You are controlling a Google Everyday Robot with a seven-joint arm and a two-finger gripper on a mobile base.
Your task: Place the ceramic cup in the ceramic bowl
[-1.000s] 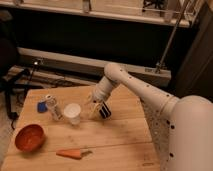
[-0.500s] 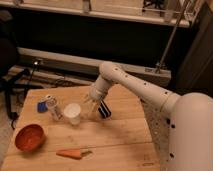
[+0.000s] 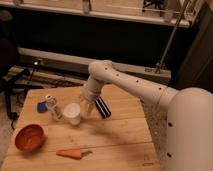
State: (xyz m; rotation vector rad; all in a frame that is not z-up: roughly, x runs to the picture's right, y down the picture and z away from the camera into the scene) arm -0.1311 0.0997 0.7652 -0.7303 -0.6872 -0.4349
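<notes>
The bowl [image 3: 30,138] sits at the left front of the surface [image 3: 120,136], well apart from the cup [image 3: 73,113], which stands upright just right of the bottle [image 3: 52,107]. The gripper [image 3: 94,110] hangs just right of the cup, fingers open and empty. Closing in, a finger could shove the cup into the bottle and topple either.

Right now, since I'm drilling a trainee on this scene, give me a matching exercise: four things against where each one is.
1. ceramic cup
2. ceramic bowl
3. carrot
4. end effector

A. lying flat near the table's front edge
B. front left of the table
C. just right of the ceramic cup, open
D. upright beside the bottle

Pairs: 1-D, 2-B, 3-A, 4-C.
</notes>
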